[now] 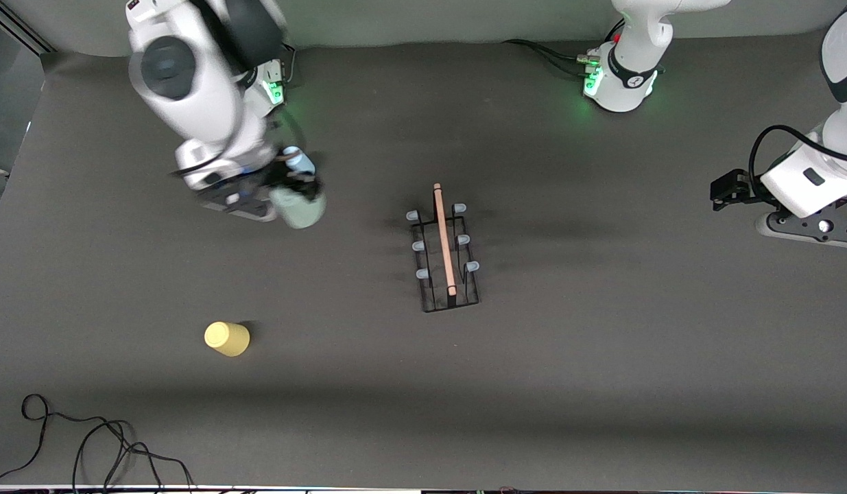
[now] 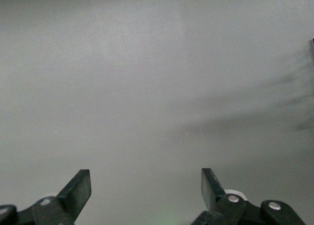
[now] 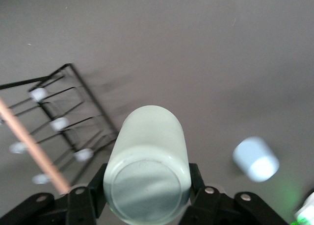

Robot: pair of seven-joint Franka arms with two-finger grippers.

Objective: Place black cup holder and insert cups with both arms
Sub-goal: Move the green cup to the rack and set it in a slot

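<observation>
Upper left of the front frame, my right hand (image 1: 293,199) hangs over the worktop (image 1: 601,357), clamped on the mint cup (image 1: 298,208). At the frame's right edge my left hand (image 2: 146,193) waits, fingers apart. Mid-frame stands the black cup holder (image 1: 445,250); the yellow cup (image 1: 226,338) lies lower left.

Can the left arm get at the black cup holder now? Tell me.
Probably yes. The left gripper is open and holds nothing, waiting at its own end of the table, and nothing lies between it and the black cup holder.

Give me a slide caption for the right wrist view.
Right gripper carrying the mint green cup above the table, black cup holder and blue cup below.
</observation>
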